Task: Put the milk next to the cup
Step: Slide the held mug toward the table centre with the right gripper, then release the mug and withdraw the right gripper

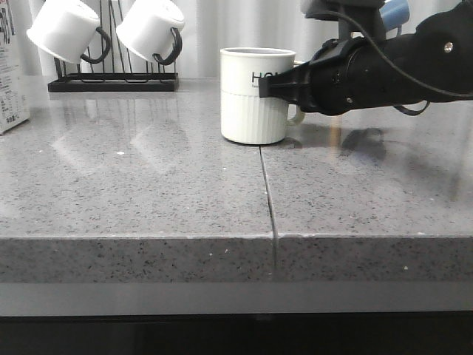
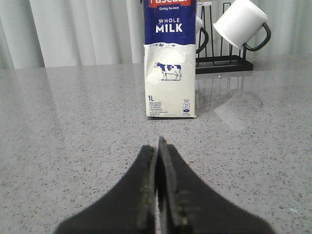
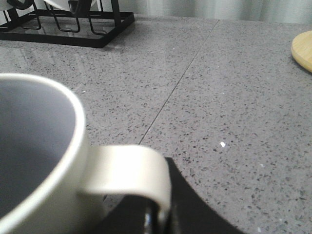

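The cream cup (image 1: 255, 96) with "HO…" lettering and a ribbed lower half stands on the grey counter near the middle. My right gripper (image 1: 277, 87) reaches in from the right and is shut on its squarish handle (image 3: 131, 170); the cup's rim and inside (image 3: 39, 161) fill the near side of the right wrist view around the gripper (image 3: 158, 214). The milk carton (image 2: 170, 63) stands upright a short way ahead of my left gripper (image 2: 158, 146), which is shut and empty. In the front view only the carton's side (image 1: 11, 74) shows, at the far left edge.
A black mug rack (image 1: 111, 78) with white black-handled mugs (image 1: 70, 29) stands at the back left, also behind the carton (image 2: 241, 22). A blue mug (image 1: 395, 11) sits behind the right arm. The round wooden base of a mug stand lies farther off. A seam (image 1: 267, 192) crosses the counter.
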Robot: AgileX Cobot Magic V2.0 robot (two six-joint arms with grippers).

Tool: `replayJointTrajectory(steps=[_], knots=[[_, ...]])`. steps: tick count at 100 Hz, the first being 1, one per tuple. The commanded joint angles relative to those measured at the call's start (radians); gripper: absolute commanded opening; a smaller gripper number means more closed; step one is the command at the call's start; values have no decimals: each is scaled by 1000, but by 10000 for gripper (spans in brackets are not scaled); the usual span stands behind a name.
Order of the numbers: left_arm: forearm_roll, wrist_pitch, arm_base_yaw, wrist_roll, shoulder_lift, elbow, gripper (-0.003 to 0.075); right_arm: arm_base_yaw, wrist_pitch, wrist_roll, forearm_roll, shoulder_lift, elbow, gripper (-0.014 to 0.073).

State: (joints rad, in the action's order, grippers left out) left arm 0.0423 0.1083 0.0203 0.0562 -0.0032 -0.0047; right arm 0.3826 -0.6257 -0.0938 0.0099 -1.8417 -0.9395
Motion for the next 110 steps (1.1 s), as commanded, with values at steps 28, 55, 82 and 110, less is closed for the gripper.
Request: replayJointTrajectory(steps=[28,55,82,110], knots=[[-8,-80,-1,-4,-32,46,-20,1,-76,7,4,56,0,153],[-8,-80,-1,-4,-32,46,-20,1,-82,7,3,119,61,153],[-8,-80,-1,-4,-32,46,-20,1,-78,7,3,262,186,153],[-8,-80,-1,-4,-32,46,-20,1,82,7,3,561,364,79]])
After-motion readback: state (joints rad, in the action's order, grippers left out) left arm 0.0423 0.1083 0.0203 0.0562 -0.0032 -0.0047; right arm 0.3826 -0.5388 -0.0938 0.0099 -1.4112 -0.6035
